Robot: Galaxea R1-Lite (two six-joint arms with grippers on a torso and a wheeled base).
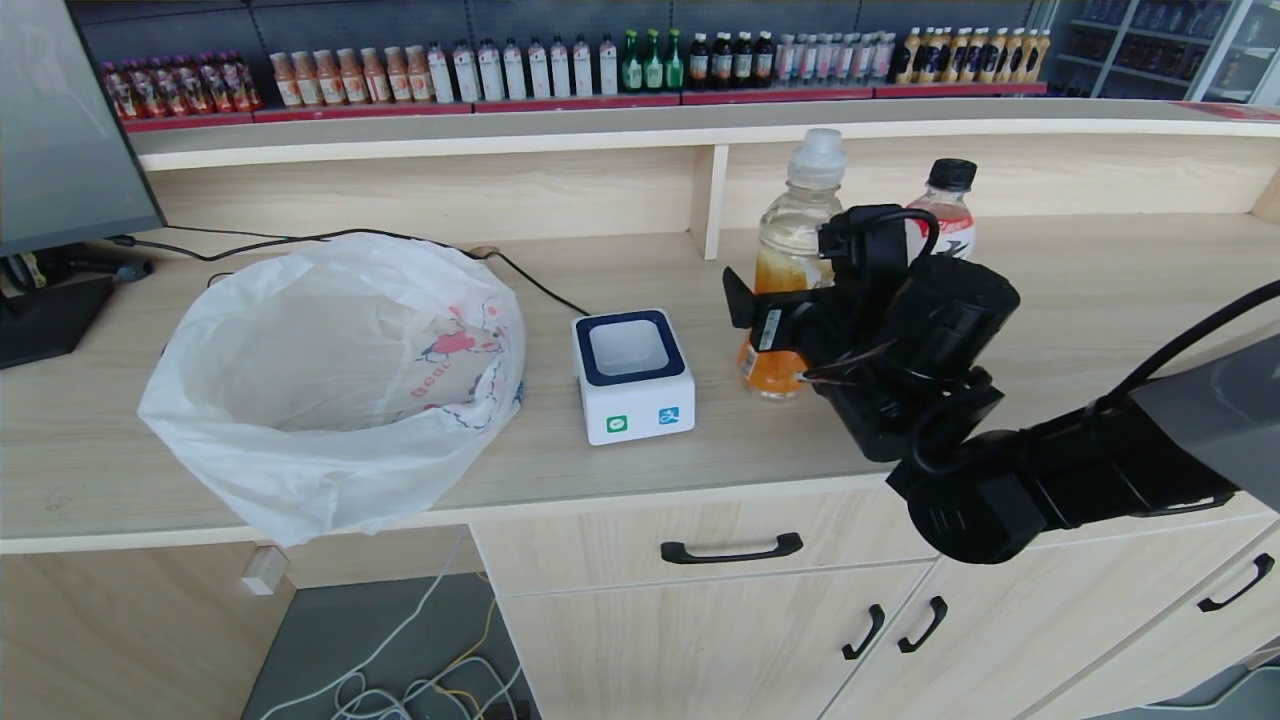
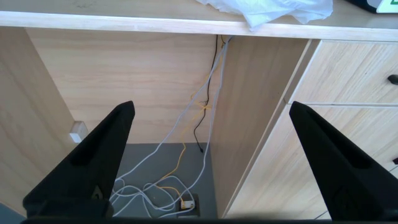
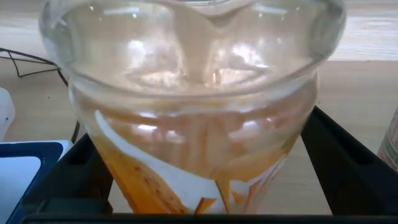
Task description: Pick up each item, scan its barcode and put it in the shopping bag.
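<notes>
- Right gripper (image 1: 788, 270) is at the orange drink bottle (image 1: 795, 215). Its fingers are spread wide, one on each side of the bottle and just beside its walls; cannot tell whether they actually touch it.
- The orange drink bottle stands upright on the counter (image 1: 1100, 290), just beside the scanner (image 1: 632, 372) on the robot's right. It has a white cap, a clear upper part and orange liquid low down.
- A second bottle (image 1: 948, 200) with a black cap and a red-and-white label stands upright behind the gripper, near the first bottle.
- The shopping bag (image 1: 330, 370) is white plastic with its mouth open upward. It sits on the counter left of the scanner, with its front edge hanging over the counter lip.
- Left gripper (image 2: 211, 106) is below counter level, fingers wide apart and holding nothing, facing the wooden cabinet front.
- Loose cables (image 2: 161, 186) lie on the floor under the counter.
- A monitor (image 1: 60, 120) is at the far left of the counter.
</notes>
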